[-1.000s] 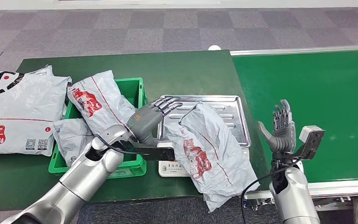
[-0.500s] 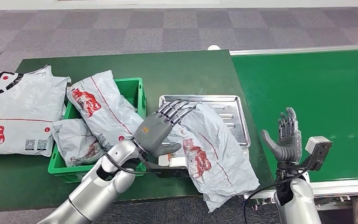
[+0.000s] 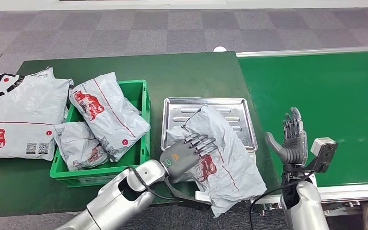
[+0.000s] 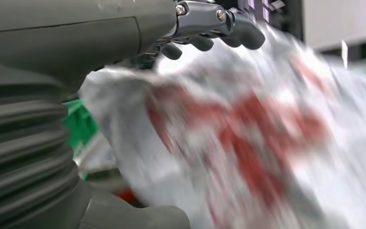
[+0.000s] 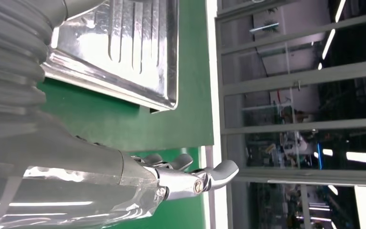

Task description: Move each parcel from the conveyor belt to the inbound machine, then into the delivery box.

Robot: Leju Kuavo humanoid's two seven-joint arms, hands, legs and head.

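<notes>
Nearest the robot, at 6 o'clock, the left hand point(image 3: 186, 154) lies with fingers spread flat on the grey parcel point(image 3: 230, 160); whether it grips the film or merely presses on it cannot be told, and the left wrist view is blurred. The parcel rests partly on the steel tray point(image 3: 242, 108) of the inbound machine, and its near end hangs past the table edge. At 4 o'clock the right hand point(image 3: 291, 139) is raised above the belt edge with fingers spread, holding nothing. At 9 o'clock, left of the tray, the green delivery box point(image 3: 143, 98) already holds two parcels, one leaning over its far rim. Risk: the film is slick and loose, so a flat-palm drag may slide over it instead of moving it, or tip the overhanging end off the table. Risk: the leaning parcel leaves little room, so the next one may snag on the rim. At 1 o'clock lies the green conveyor belt point(image 3: 326, 86); at 10 o'clock a large grey bag point(image 3: 17, 115) lies on the table.
</notes>
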